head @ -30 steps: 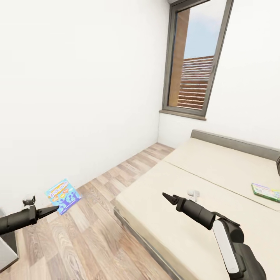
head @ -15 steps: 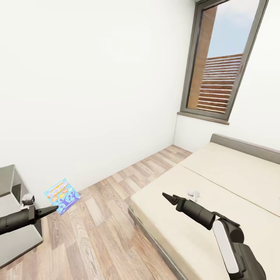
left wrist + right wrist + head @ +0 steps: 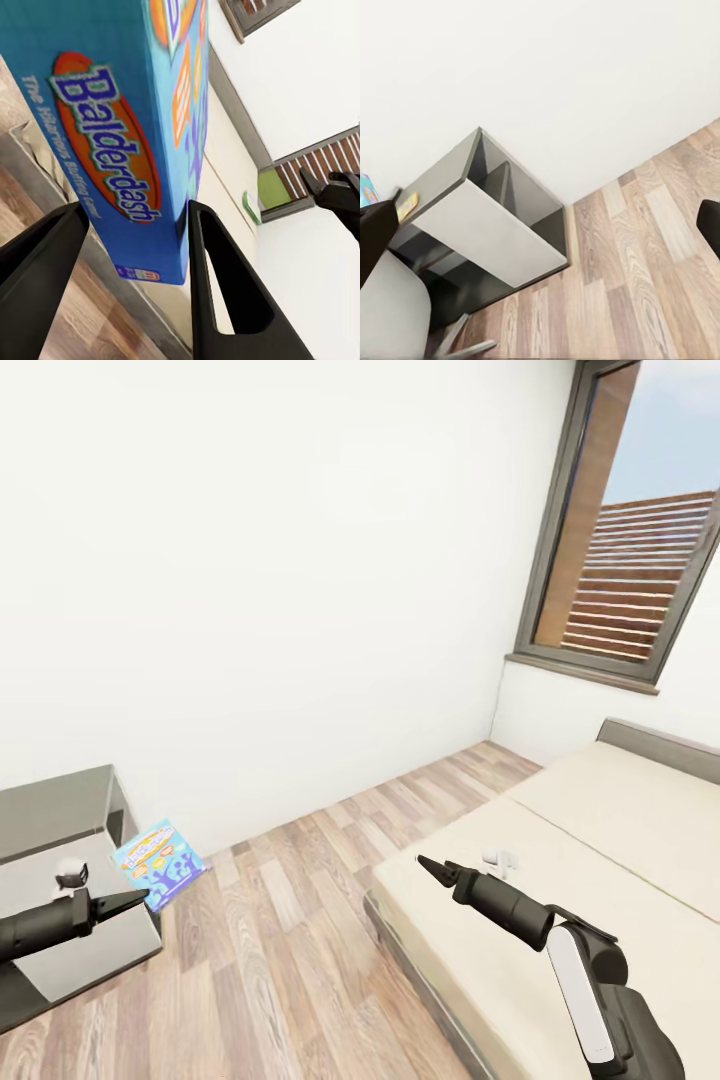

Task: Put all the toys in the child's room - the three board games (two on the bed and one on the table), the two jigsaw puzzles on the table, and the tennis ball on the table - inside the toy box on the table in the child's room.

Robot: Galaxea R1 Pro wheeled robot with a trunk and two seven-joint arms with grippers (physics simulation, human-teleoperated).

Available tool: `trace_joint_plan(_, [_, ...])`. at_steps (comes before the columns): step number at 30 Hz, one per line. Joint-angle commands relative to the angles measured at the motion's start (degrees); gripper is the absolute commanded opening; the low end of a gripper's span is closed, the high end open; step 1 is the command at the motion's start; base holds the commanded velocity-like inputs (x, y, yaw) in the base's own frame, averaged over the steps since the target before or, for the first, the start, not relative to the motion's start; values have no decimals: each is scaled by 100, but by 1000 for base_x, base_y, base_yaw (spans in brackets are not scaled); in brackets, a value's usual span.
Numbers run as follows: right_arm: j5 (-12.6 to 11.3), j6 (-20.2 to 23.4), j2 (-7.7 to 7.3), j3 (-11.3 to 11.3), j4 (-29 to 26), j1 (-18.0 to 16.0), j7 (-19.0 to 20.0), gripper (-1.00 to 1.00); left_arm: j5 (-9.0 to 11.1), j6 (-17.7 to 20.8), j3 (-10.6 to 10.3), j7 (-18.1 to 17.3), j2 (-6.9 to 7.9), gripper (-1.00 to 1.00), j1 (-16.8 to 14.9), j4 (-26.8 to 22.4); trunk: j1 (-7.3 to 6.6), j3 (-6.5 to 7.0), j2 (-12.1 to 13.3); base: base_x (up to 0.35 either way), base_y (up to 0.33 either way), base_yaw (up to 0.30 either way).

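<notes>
The left gripper (image 3: 140, 901) is clamped on a blue Balderdash game (image 3: 160, 863), held over the floor (image 3: 290, 960). The right gripper (image 3: 428, 866) hangs over the bed (image 3: 600, 840) edge; I cannot tell how its jaws stand. Bare floor runs between bed and wall (image 3: 250, 580). Since 1 second ago the view has swung left, bringing a grey shelf (image 3: 70, 890) in.

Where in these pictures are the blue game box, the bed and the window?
blue game box (image 3: 112, 142): left wrist view, on its printed Balderdash lid.
bed (image 3: 600, 840): head view, on the bare beige mattress.
window (image 3: 640, 580): head view, on the slatted pane.
</notes>
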Motion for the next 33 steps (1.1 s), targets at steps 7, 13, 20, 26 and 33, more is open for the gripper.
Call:
trace_joint_plan(7, [-16, 38, 2, -13, -3, -3, 13, 100, -1, 59, 1, -23, 1, -100, -7, 2, -154, 119, 277, 0, 0, 293])
trace_joint_plan(13, [-17, 38, 3, -13, -3, -3, 13, 100, 0, 59, -1, -23, -1, -100, -7, 2, -286, 227, 518, 0, 0, 293])
trace_joint_plan(20, [-18, 38, 3, -13, -3, -3, 13, 100, -1, 57, -3, -23, 1, -100, -7, 2, -439, 353, 799, 0, 0, 293])
trace_joint_plan(26, [-12, 38, 4, -12, -3, -3, 13, 100, -1, 51, 2, -22, -3, -100, -5, 2, -571, 460, 1039, 0, 0, 293])
trace_joint_plan(33, [-12, 38, 4, -11, 4, -3, 13, 100, -1, 50, 0, -22, -4, -100, -6, 2, -725, 586, 1320, 0, 0, 293])
